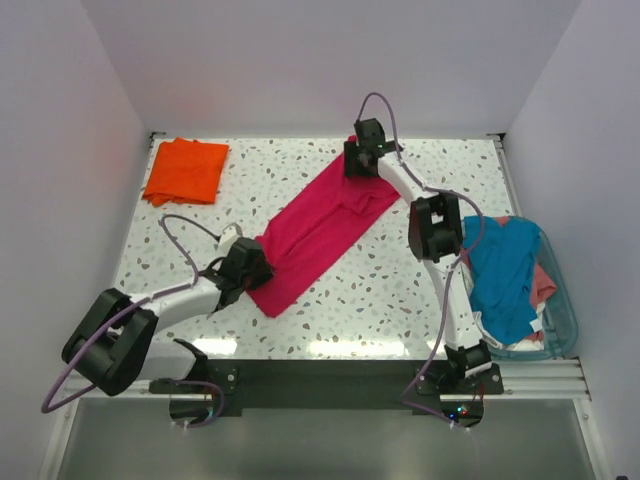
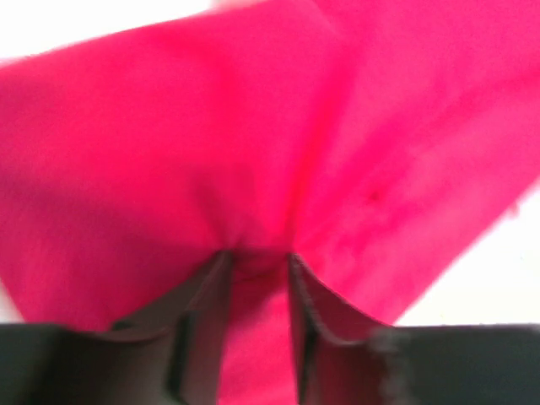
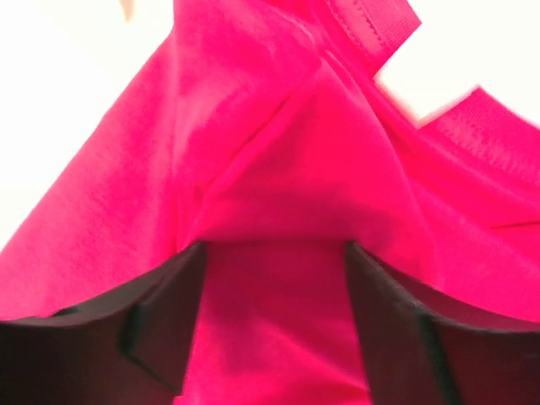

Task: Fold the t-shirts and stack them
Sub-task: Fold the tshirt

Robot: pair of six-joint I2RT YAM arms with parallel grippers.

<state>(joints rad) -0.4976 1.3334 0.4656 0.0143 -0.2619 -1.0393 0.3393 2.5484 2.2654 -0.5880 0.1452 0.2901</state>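
Only the orange shirt [image 1: 186, 170], left of the magenta shirt [image 1: 320, 230], looks folded. My left end effector [image 2: 257, 257] is partly open at the magenta shirt's near end, and my right end effector [image 3: 274, 249] gapes at its collar. Right of it, the teal shirt [image 1: 500, 270] and salmon shirt [image 1: 543, 283] lie unfolded in the tub [image 1: 570, 320].

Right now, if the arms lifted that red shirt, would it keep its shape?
Probably not: the magenta-red shirt puckers into folds by the left tool's tips, so it looks floppy. Pushed, it would likely bunch; it rumples under the right tool.
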